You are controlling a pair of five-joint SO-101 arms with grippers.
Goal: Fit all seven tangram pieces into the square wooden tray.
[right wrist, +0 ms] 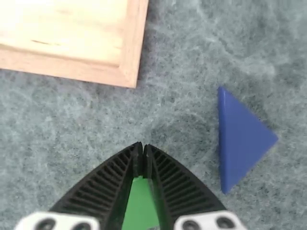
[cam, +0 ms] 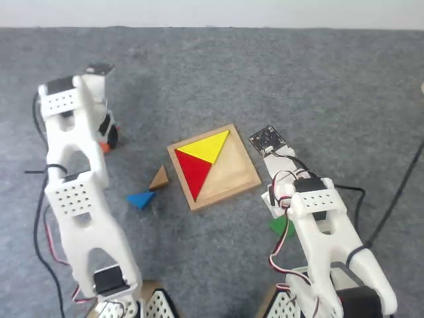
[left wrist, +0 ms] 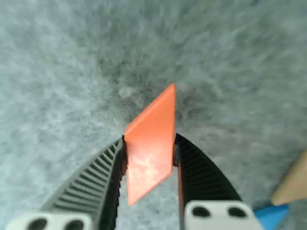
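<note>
- Square wooden tray (cam: 228, 182): lies flat on the grey felt table cover (cam: 318, 79), turned askew, between the two arms.
- Yellow triangle (cam: 207, 148): seated inside the tray, in its far part, long edge along the tray's far rim.
- Red triangle (cam: 193, 173): seated inside the tray, against the rim on the left arm's side. It touches the yellow triangle along one short edge, and the two tips meet at the tray's centre. The tray floor on the near and right-arm sides is bare wood.
- Tan triangle (cam: 159, 179): flat on the cover just outside the tray's left-arm rim, near it but not touching.
- Light blue triangle (cam: 140, 199): beside the tan triangle on the side away from the tray, corner to corner with it.
- Orange parallelogram (left wrist: 152, 120): well apart from the tray on the left arm's side, level, broad face up.
- Left gripper (left wrist: 149, 140): fingers narrowed onto the orange parallelogram, one ribbed pad on each of two opposite side edges. It sits farther from the tray than the tan and light blue triangles.
- Dark blue triangle (right wrist: 242, 139): flat on the cover near one tray corner on the right arm's side, apart from the rim.
- Green piece (cam: 281, 225): on the cover under the right arm, off the tray's near right-arm corner. It also shows in the gap behind the right fingertips, but it is not gripped.
- Right gripper (right wrist: 143, 147): fingertips pressed together, pointing at the cover just off the tray corner, beside the dark blue triangle.
</note>
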